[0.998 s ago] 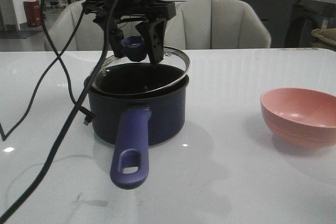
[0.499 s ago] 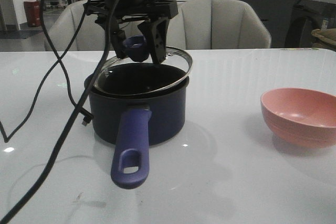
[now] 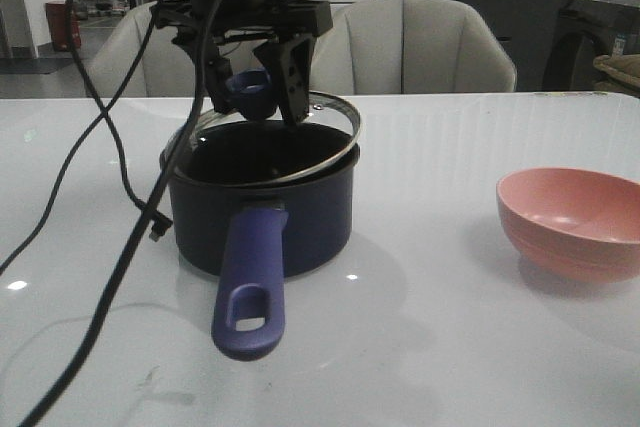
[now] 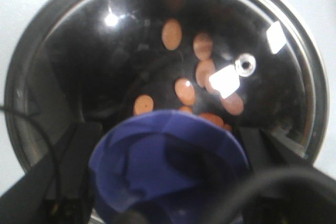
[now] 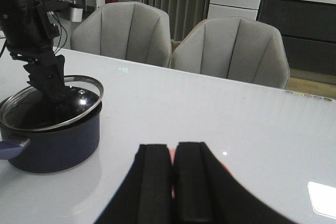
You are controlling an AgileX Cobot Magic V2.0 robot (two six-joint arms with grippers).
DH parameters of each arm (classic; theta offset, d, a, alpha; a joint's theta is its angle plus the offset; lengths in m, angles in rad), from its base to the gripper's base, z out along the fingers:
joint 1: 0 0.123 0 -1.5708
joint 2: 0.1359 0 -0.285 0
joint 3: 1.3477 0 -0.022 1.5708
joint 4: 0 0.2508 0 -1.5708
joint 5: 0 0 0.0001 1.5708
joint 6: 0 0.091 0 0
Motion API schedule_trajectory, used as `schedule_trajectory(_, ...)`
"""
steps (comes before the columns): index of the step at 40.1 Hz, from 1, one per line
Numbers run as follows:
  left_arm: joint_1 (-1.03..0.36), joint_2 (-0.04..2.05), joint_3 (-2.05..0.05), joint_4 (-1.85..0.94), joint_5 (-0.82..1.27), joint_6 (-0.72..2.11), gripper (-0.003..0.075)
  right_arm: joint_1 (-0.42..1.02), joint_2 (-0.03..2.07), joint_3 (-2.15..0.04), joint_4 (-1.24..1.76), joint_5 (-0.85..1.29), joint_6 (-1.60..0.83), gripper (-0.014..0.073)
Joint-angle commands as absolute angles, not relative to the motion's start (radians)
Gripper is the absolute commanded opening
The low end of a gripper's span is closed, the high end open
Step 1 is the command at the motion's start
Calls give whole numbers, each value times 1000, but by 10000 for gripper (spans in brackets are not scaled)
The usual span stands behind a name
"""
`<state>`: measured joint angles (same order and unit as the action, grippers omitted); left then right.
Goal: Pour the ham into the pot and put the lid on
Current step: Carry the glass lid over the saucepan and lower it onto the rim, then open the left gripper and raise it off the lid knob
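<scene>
From the front, the left gripper (image 3: 257, 87) clamps the blue knob of the lid (image 3: 330, 137), which sits tilted on the pot (image 3: 300, 207) at table centre-left; a pink bowl (image 3: 570, 222) stands well apart at 3 o'clock, and black cables (image 3: 120, 177) hang across the pot's left side. The white table (image 3: 430, 347) is glossy, with grey chairs (image 3: 430, 42) behind. The left wrist view shows ham (image 4: 185, 91) pieces under the glass. In the right wrist view, the right gripper (image 5: 172, 182) is clenched, holding nothing. No writing is readable.
</scene>
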<state>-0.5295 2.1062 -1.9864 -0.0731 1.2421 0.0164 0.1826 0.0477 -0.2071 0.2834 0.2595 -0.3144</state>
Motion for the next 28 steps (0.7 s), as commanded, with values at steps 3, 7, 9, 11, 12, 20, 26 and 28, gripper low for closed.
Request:
schedule_trajectory(3,-534,2031,-2006,-69,1286,18,126,187,60,-235,291,181,-323,153)
schedule_trajectory(7,-534,2031,-2006,-68,1286,18,126,187,60,-235,291,181,-323,153)
schedule_trajectory(9,-534,2031,-2006,-68,1286,18,126,187,60,-235,291,181,-323,153)
schedule_trajectory(11,-534,2031,-2006,-68,1286,18,128,187,60,-235,291,181,-323,153)
schedule_trajectory(12,-534,2031,-2006,-68,1286,18,131,187,60,-235,291,181,-323,153)
schedule_trajectory(20,-534,2031,-2006,-68,1286,18,347,187,60,-235,291,181,-323,153)
schedule_trajectory(26,-534,2031,-2006,-68,1286,18,526,187,60,-235,291,181,-323,153)
schedule_trajectory(28,-534,2031,-2008,-64,1286,18,532,187,60,-235,291,181,-323,153)
